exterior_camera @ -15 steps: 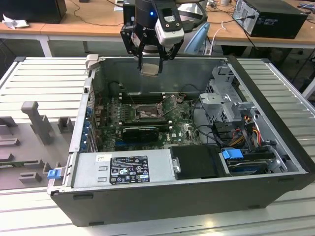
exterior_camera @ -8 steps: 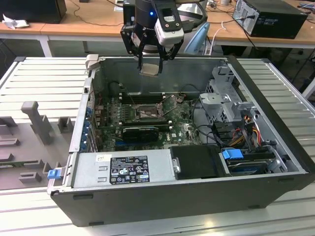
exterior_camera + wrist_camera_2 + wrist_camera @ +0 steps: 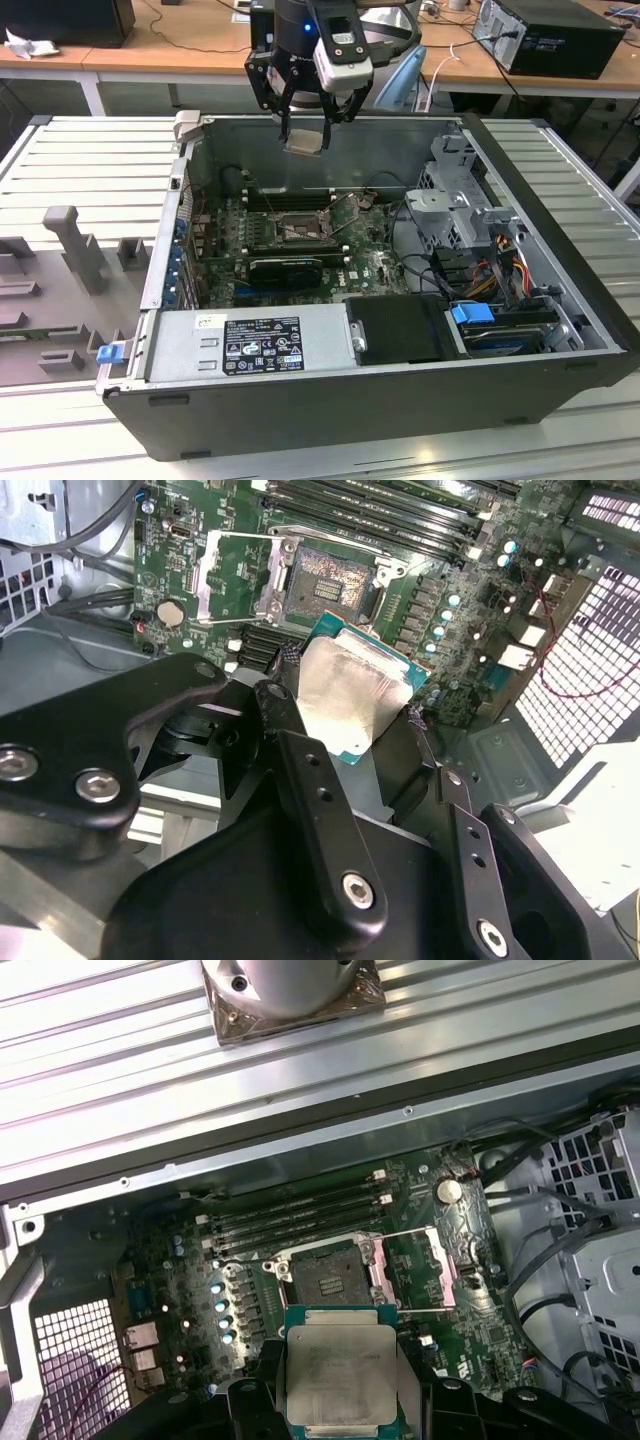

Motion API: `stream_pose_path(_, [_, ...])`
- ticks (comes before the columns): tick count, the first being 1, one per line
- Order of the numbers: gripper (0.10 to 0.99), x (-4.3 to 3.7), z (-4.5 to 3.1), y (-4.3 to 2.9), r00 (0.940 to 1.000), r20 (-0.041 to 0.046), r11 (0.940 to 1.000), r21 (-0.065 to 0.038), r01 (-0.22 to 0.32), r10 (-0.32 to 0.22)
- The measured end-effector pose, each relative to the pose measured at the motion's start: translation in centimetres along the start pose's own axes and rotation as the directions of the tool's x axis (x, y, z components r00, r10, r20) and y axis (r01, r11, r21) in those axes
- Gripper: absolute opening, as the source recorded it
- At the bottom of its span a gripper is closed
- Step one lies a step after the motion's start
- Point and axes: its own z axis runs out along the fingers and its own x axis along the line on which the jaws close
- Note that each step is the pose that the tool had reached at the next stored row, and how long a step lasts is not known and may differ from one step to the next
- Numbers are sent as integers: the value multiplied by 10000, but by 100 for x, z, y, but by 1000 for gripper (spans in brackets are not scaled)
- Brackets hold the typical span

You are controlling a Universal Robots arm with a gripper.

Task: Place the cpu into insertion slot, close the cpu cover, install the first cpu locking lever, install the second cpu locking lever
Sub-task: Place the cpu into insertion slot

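Gripper (image 3: 305,132), upper centre of the exterior view, is being clenched on the cpu (image 3: 338,1370) — a level chip, edges squared to the open insertion slot (image 3: 325,1275), is being called for.

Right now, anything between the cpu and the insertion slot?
No. In the exterior view the cpu, in the gripper, hangs above the case, open air down to the insertion slot; cpu cover open beside it in the first wrist view.

cpu (image 3: 303,140): silvery square top, green edge, clamped in the end effector (image 3: 305,128) above the open case. insertion slot (image 3: 325,1268): black, exposed on the board. cpu cover (image 3: 266,580): flipped open, just beside the slot.
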Motion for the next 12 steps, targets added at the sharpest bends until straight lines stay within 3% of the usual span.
stream_pose_path(12, [533,0,0,0,9998,17,9998,-4,-189,189])
